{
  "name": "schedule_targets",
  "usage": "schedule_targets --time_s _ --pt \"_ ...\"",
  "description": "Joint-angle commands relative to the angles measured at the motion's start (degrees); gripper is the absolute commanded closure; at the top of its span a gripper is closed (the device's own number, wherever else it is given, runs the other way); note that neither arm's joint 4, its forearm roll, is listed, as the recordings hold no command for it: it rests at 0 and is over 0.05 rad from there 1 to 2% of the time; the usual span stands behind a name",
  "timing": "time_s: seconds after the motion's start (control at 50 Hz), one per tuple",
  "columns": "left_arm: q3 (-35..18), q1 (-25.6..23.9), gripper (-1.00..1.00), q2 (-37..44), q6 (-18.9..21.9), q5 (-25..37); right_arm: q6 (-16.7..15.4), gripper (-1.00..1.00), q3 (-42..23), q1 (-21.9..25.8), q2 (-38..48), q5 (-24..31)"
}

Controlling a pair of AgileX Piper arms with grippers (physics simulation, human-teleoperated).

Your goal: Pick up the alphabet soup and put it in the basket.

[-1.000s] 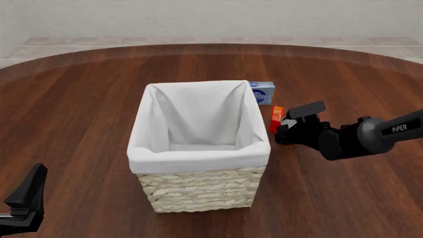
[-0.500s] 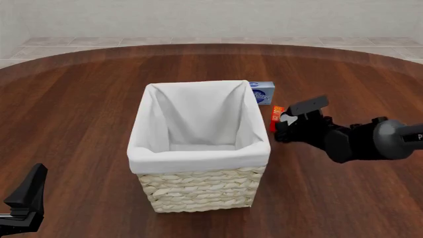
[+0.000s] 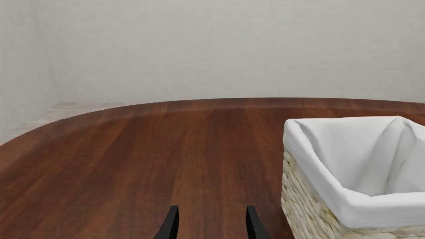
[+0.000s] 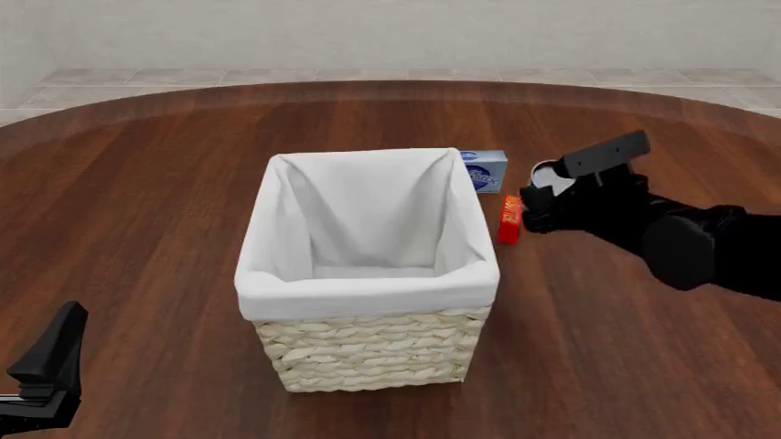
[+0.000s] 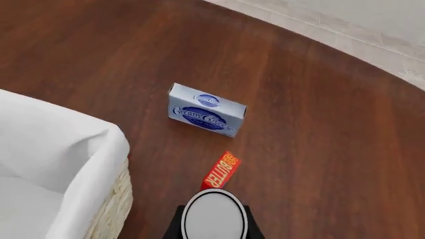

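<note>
front view looks down from above; both wrist views sit closer, all sharing the basket (image 4: 366,274).

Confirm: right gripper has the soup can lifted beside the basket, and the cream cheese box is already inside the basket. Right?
Not quite. The cream cheese box is not in the basket; it stands on the table just beyond the basket's far right corner, as the right wrist view shows. The rest holds: the right gripper has the soup can lifted beside the basket.
</note>
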Motion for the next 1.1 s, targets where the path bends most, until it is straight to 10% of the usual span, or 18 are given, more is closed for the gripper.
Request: schedule_targets --time_s 0.02,0.48,1.1 --pt "0.0 0.0 -1.00 0.0 0.0 0.0 -0.6 1.00 -3.1 -0.1 -8.8 6.0" --pt "0.0 0.0 -1.00 0.0 0.0 0.0 -4.5 1.00 -13.3 4.9 -17.8 17.0" --pt "0.0 0.0 -1.00 0.0 0.0 0.0 -3.2 1.00 -20.2 19.1 -11.1 16.7"
